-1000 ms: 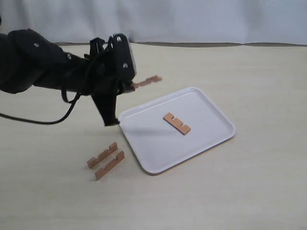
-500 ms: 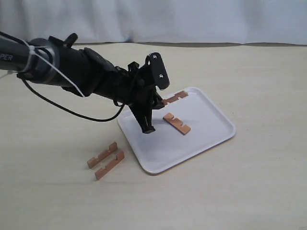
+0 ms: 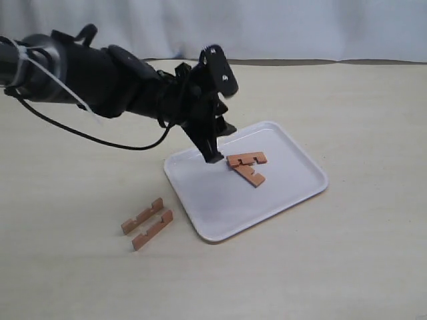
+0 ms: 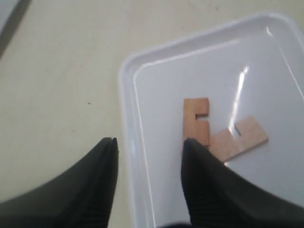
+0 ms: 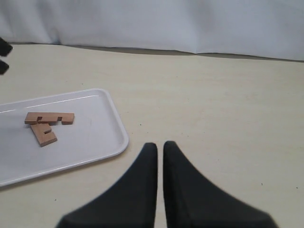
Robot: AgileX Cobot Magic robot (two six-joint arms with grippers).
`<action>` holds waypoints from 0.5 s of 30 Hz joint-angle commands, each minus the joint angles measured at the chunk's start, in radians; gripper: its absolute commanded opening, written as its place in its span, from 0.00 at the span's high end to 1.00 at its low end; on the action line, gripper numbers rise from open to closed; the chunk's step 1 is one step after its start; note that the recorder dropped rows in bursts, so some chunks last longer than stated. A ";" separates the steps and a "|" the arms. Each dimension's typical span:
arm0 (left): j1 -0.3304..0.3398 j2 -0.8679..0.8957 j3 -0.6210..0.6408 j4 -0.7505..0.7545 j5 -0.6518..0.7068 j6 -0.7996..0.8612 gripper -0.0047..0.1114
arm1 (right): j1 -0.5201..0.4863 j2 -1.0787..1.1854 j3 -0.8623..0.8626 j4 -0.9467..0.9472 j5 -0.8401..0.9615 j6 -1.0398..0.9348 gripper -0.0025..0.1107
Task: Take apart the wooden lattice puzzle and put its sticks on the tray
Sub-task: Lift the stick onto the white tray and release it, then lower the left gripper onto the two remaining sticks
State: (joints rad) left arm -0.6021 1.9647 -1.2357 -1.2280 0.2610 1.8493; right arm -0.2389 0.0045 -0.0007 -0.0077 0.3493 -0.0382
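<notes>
Tray (image 3: pixel 220 207) is finished in plain white. Sticks (image 3: pixel 248 158) are coloured reddish-brown. Tabletop (image 3: pixel 347 267) is seen as pale beige, L gripper (image 4: pixel 151 145) as black, backdrop (image 3: pixel 300 27) as white.

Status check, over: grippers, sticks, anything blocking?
Left gripper open above tray, empty. Right gripper shut, empty. Two tray sticks, touching; two table sticks to go. Nothing in the way.

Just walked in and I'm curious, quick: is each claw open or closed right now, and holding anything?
Left claw: open, holding nothing, above the tray rim.
Right claw: closed, holding nothing.
</notes>
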 commanded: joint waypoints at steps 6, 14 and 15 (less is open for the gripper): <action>0.029 -0.159 -0.003 0.773 0.211 -0.787 0.59 | -0.004 -0.005 0.001 -0.001 -0.004 0.001 0.94; 0.031 -0.159 -0.005 1.403 0.559 -1.541 0.59 | -0.004 -0.005 0.001 -0.001 -0.004 0.001 0.94; 0.033 -0.159 -0.005 1.396 0.578 -1.574 0.59 | -0.004 -0.005 0.001 -0.001 -0.004 0.001 0.94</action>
State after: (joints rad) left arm -0.5709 1.8111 -1.2357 0.1001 0.7659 0.4487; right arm -0.2389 0.0045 -0.0007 -0.0077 0.3493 -0.0382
